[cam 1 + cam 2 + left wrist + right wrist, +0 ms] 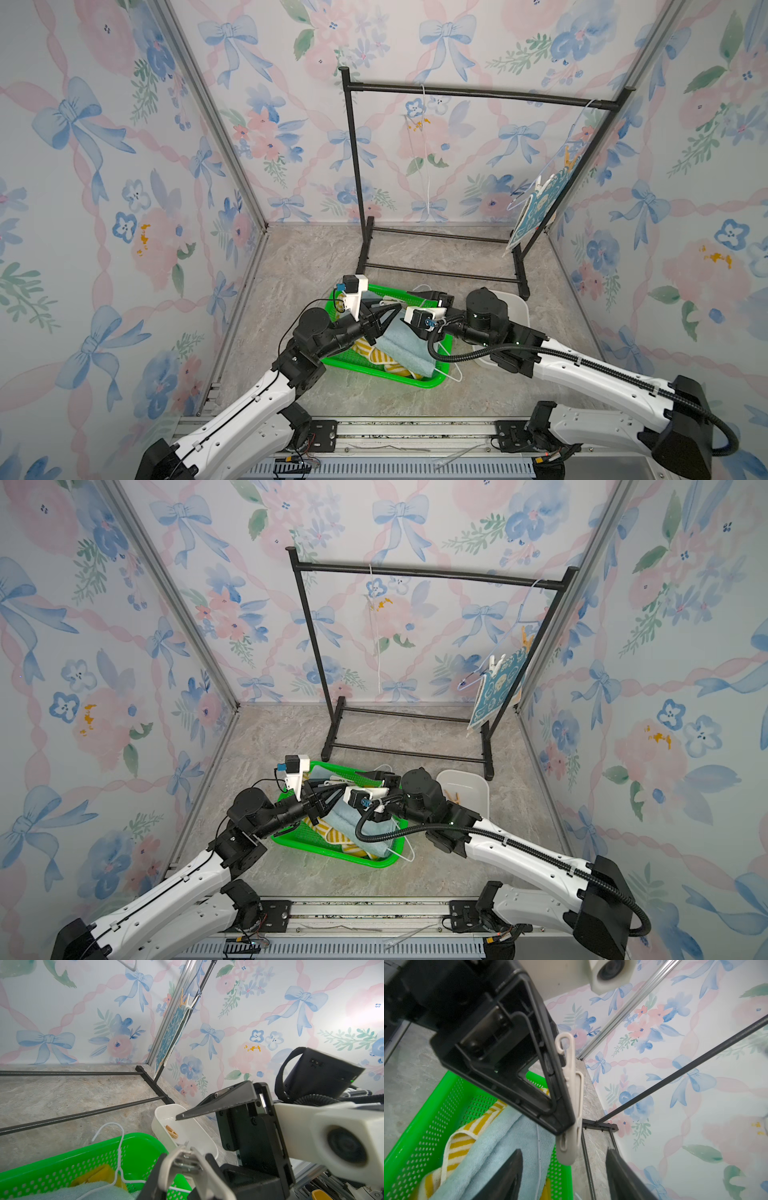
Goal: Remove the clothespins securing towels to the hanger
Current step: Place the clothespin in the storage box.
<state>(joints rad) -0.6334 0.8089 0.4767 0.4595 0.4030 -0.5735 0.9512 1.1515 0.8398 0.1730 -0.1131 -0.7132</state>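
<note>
Right wrist view: the pale clothespin [571,1105] runs top to bottom at frame centre, pinched in my left gripper [185,1167].
Right gripper [563,1153]: jaws wide, the pin's lower end between them, clear of both fingers.
Likely next: a handover; my right arm lies nearer the white tray [478,785].
Towels: teal towel [500,1147] and yellow-striped towel [460,1142] in the green basket [436,1109], lower left; blue towel [536,208] hangs pinned at the rack [478,92], upper right.
Surface: marbled floor [316,257], floral walls [124,166] close around.
</note>
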